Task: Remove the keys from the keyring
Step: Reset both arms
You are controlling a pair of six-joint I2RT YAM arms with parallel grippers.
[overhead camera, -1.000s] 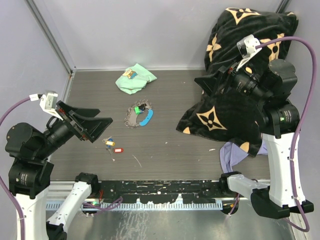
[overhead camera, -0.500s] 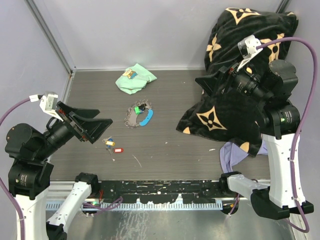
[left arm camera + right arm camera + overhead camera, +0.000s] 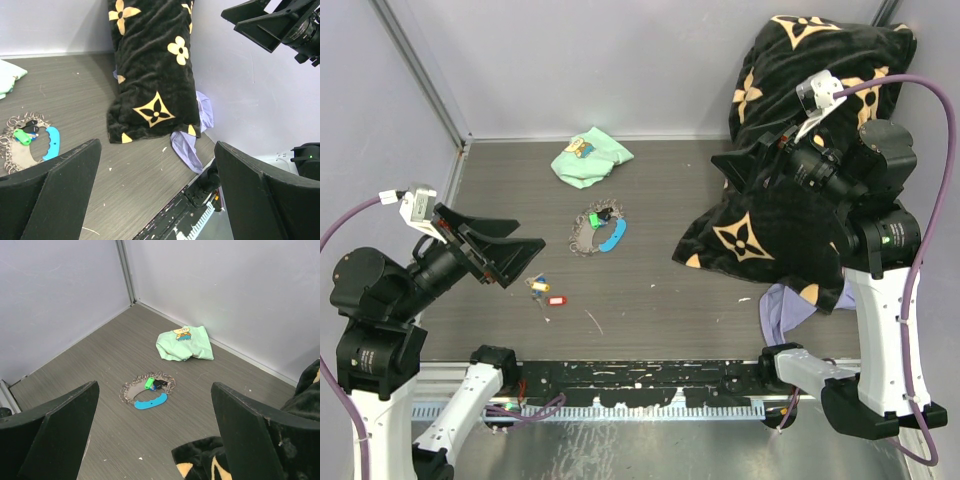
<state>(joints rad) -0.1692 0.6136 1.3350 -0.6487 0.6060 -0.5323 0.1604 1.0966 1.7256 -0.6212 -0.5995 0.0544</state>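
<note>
Top external: keyring (image 3: pixel 612 237) seemingly beyond fingers (image 3: pixel 513 256)

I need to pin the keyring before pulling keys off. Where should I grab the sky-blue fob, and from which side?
Probably the middle of the fob, across its narrow width. It lies flat, a shallow curve, so come straight down with the jaws astride it. The chain coils along its edge on the left arm's side. The other edge faces open table, so favour that side.

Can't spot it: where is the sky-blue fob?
Top view, slightly left of centre: the sky-blue fob lies beside the coiled chain, below the mint-green cloth.
</note>
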